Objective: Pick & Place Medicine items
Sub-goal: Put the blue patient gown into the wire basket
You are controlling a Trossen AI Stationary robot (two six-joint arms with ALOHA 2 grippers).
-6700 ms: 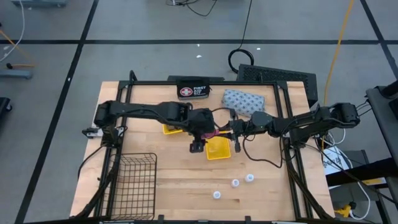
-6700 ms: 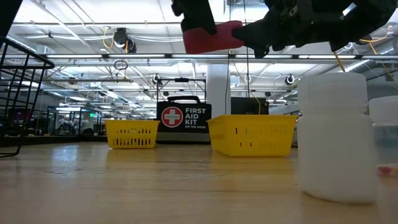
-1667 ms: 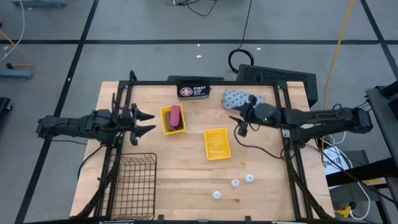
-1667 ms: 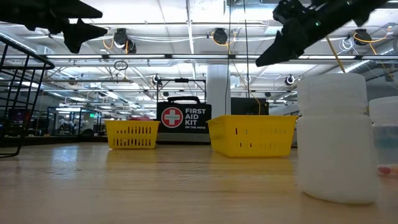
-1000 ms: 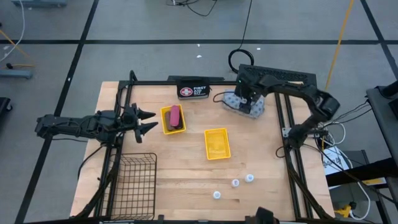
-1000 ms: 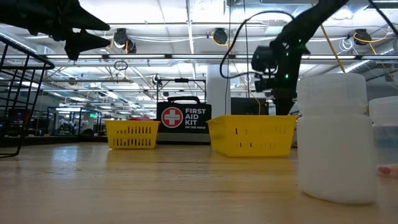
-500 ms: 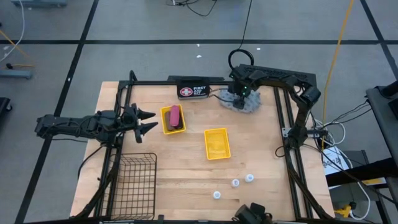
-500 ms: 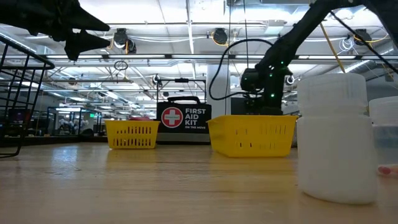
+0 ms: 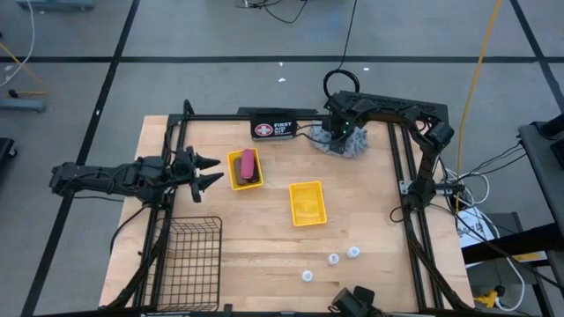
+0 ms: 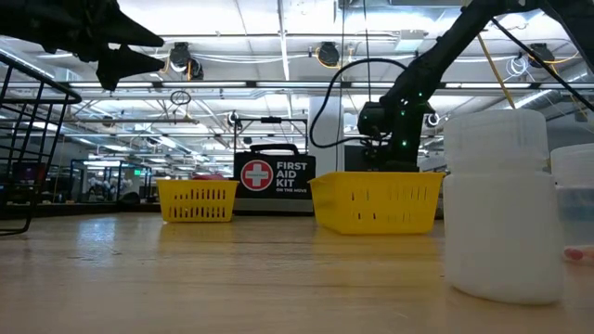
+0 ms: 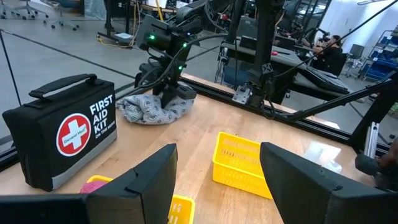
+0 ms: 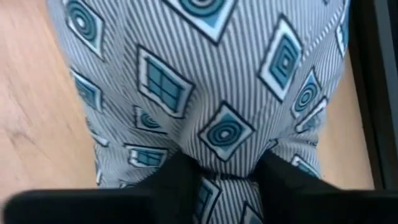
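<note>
A: Medicine items, left to right. Left tool (image 9: 204, 172): hangs over the surface's (image 9: 256, 264) left edge, fingers apart, nothing between them. Wire basket (image 9: 192, 254): near corner, nothing visible inside. Left yellow tray (image 9: 235, 173): holds pink flat bar (image 9: 249, 162) and brown oblong (image 9: 251, 181). First Aid case (image 9: 272, 129): far edge.

B: And to the right?

A: Second yellow tray (image 9: 307, 202): centre, nothing visible inside. Three white round containers (image 9: 332, 261): near edge. Patterned pouch (image 9: 350, 144): far right corner, beside the case. Right tool (image 12: 216, 176): down on the pouch, fingers pinching a fold of fabric.

B: Handling note?

A: Soft goods. Probably take a deep pinch, then lift straight up, clear of the case, before carrying.
</note>
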